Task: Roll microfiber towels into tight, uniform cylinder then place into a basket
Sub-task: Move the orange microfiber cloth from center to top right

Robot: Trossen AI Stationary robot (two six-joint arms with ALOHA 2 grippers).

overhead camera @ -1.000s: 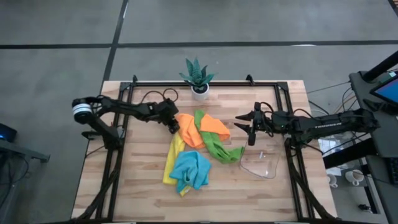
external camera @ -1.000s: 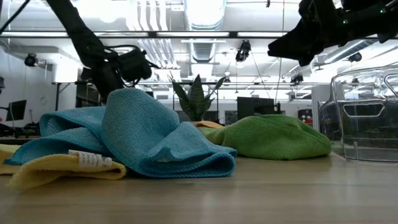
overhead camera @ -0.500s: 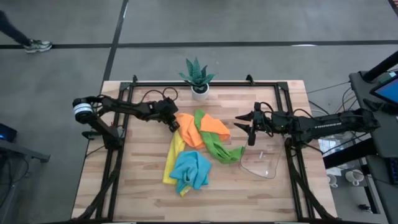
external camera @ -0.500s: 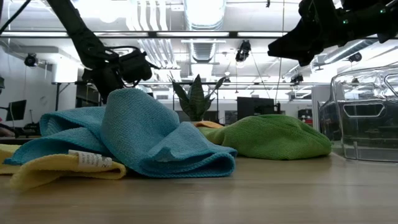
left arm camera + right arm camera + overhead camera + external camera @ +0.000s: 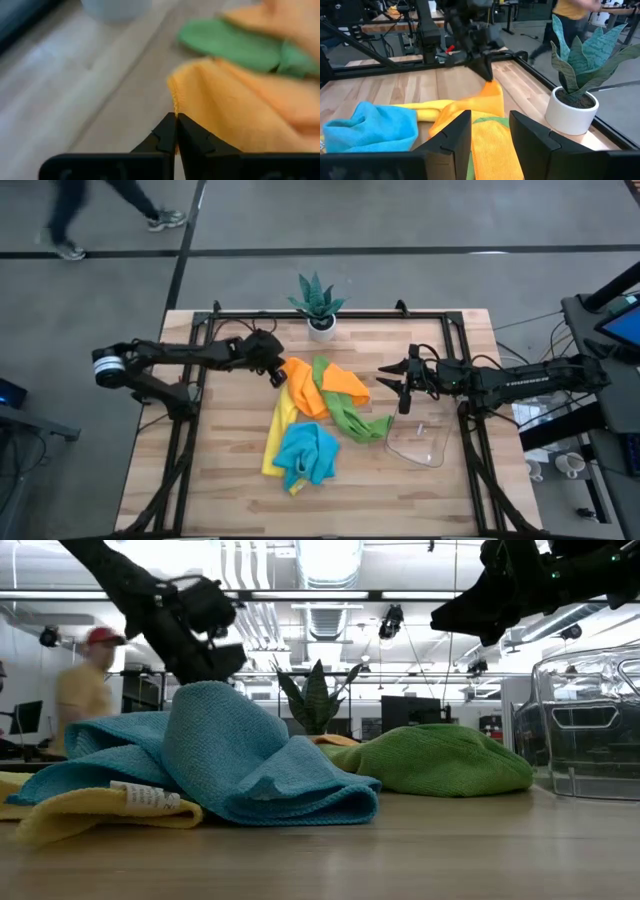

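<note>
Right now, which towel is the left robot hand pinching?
The orange towel. The left gripper is shut on its corner, while the blue, yellow and green towels lie untouched.

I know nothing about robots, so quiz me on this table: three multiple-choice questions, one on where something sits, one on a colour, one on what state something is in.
1. Where is the potted plant?
A. at the table's far edge
B. inside the basket
C. under the towels

2. What colour is the towel nearest the low camera?
A. red
B. light blue
C. white

3. How is the left tool?
A. wide open
B. out of sight
C. shut on the orange towel's corner

Answers:
1 A: it stands by the far rail, apart from the basket.
2 B: the light blue towel fills the foreground.
3 C: its tips pinch the orange towel.
</note>
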